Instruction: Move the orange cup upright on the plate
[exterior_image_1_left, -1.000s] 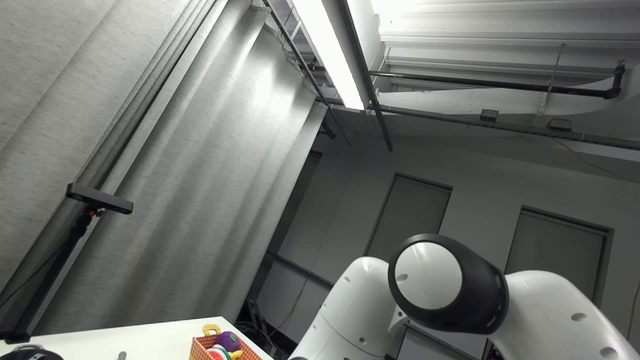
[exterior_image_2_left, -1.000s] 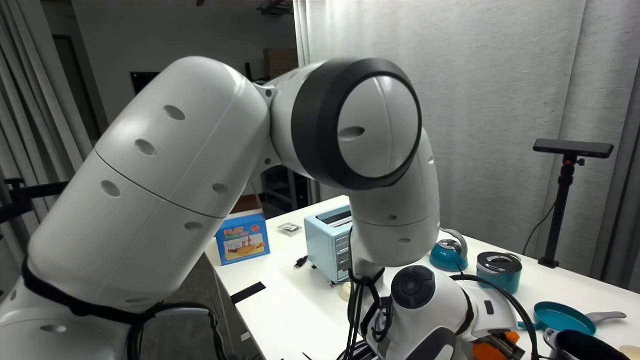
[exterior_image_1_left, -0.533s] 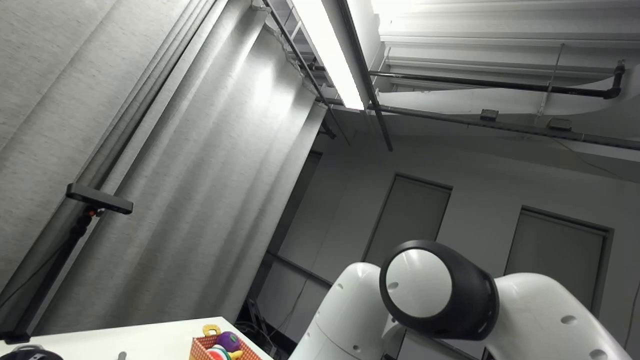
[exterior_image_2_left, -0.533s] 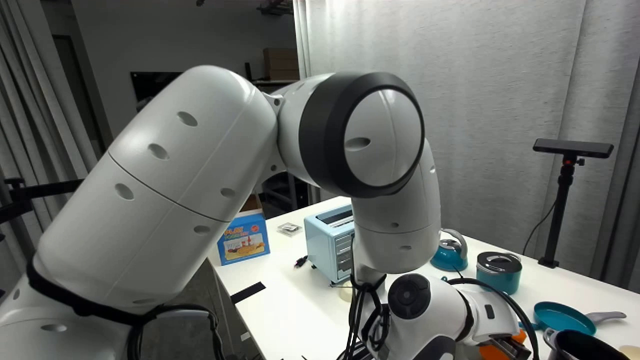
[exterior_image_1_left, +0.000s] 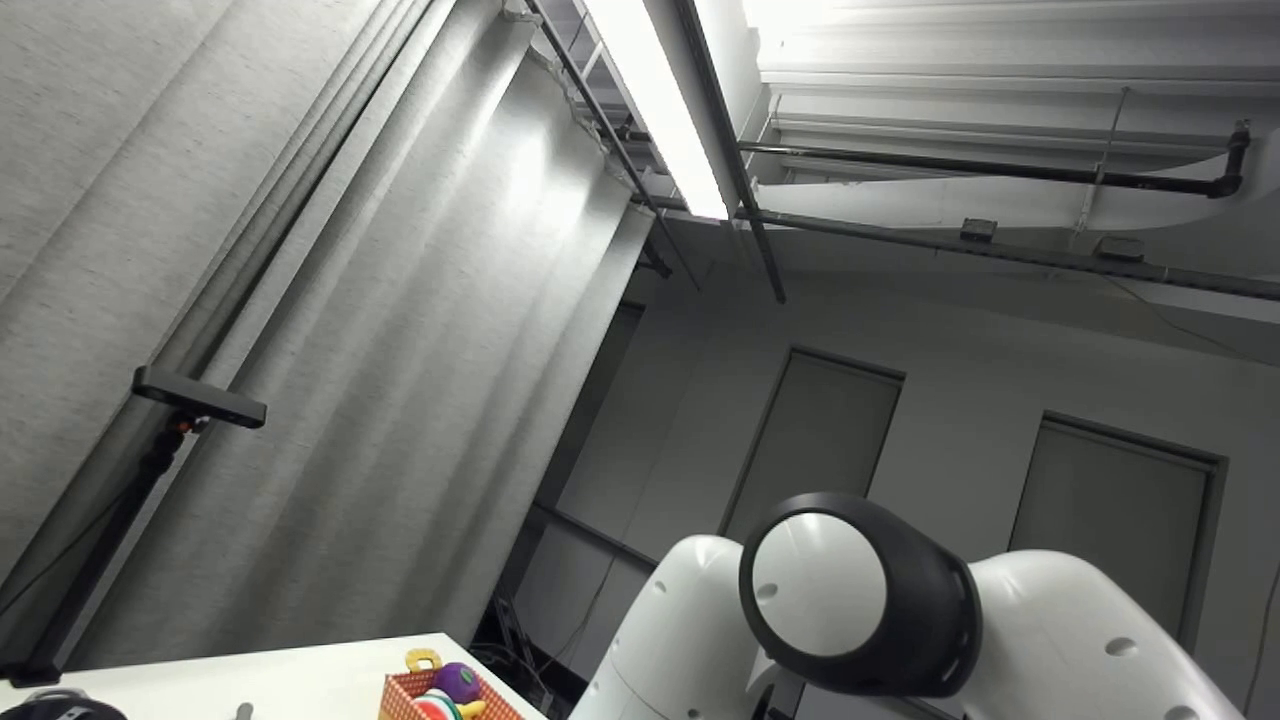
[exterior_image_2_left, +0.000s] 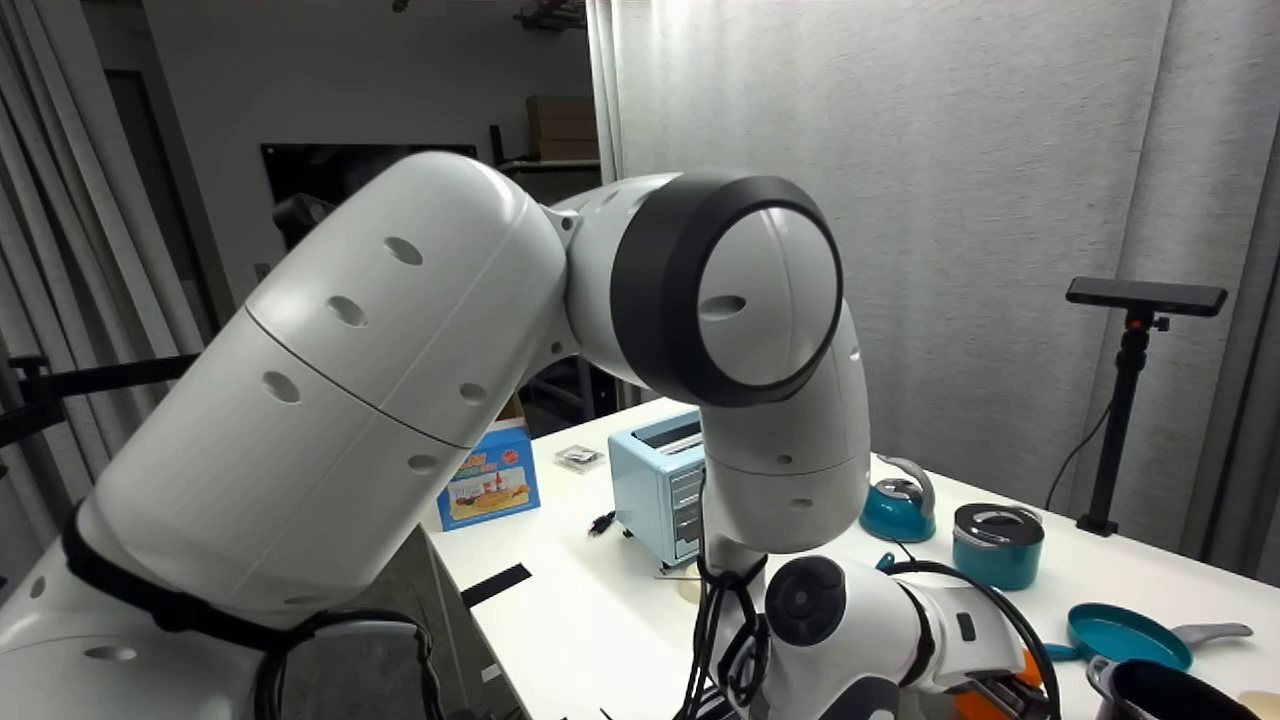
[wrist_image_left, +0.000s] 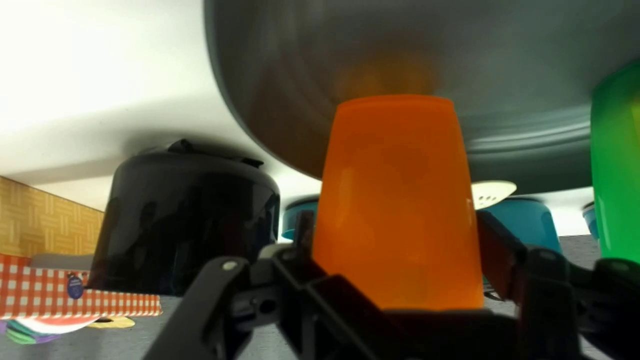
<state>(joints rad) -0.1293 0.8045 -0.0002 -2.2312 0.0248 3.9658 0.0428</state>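
Descent of the orange cup (wrist_image_left: 397, 200) toward the plate (wrist_image_left: 280, 75)
Wrist view: the gripper (wrist_image_left: 397, 230) is clamped on the orange cup; the cup's narrow end faces the plate, but contact cannot be confirmed. A green cup (wrist_image_left: 617, 165) shows at the picture's edge, apart. In an exterior view, the black-ringed joint (exterior_image_1_left: 820, 585) sits lower than one second ago; the cup is out of frame. In an exterior view, the black-ringed joint (exterior_image_2_left: 770, 295) has dropped likewise; orange shows partly beside the gripper. Judged effect: placement is under way; verify flat, upright seating before release.

Cup (wrist_image_left: 400, 200) in gripper (wrist_image_left: 398, 230), over plate (wrist_image_left: 285, 85)
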